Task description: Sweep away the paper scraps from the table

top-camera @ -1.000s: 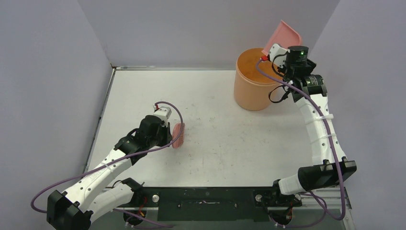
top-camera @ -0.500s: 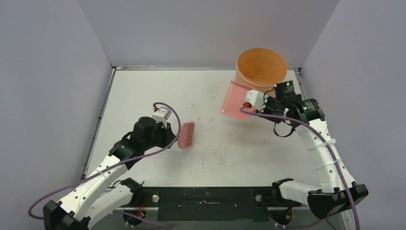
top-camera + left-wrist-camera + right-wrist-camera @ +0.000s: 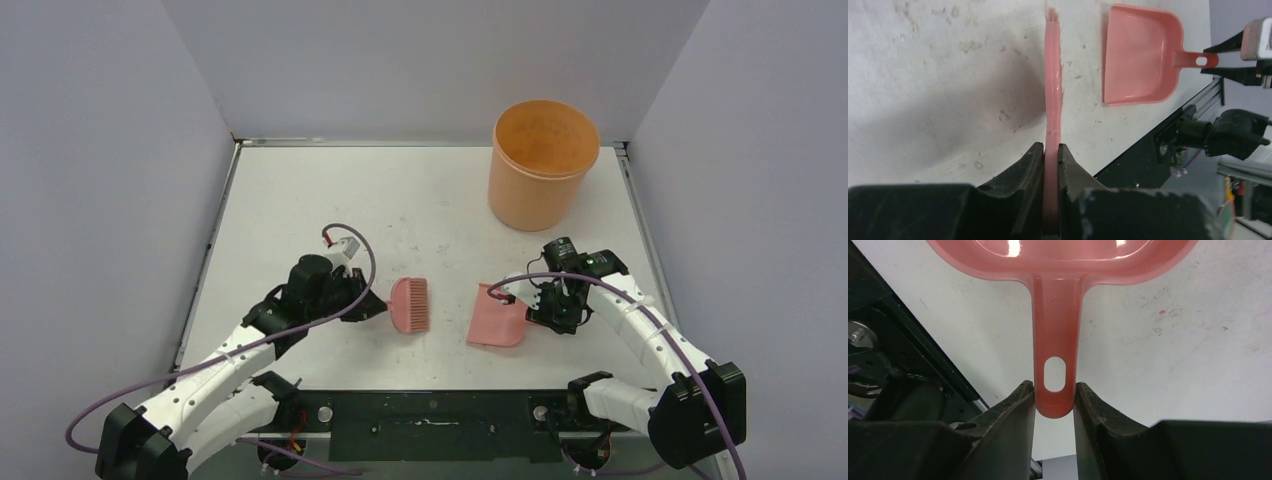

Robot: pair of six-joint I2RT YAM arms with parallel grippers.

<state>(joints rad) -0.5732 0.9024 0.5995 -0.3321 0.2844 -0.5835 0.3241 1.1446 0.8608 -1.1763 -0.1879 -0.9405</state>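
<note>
The table (image 3: 300,200) is the biggest thing. It is white with many small scuff marks, lies between the grey walls (image 3: 100,150), and reaches from the arm bases to the far wall. In its far right corner an orange bucket (image 3: 540,190) stands upright with its open mouth up.

Nearer the front edge, a pink dustpan (image 3: 497,320) rests low on the table, a little right of the middle. Its long axis goes about left to right: the handle points right, and the straight open mouth points left, toward the brush. The right gripper (image 3: 1054,390) has its two fingers pressed on both sides of the handle end, where the hanging hole is.

Just left of the dustpan, and apart from it, is a pink hand brush (image 3: 410,305). Its long axis also runs left to right, and the bristle end points to the dustpan mouth. In the left wrist view it is seen edge-on. The left gripper (image 3: 1050,150) pinches the brush handle tightly between its fingers. I cannot tell whether the bristles touch the table.
</note>
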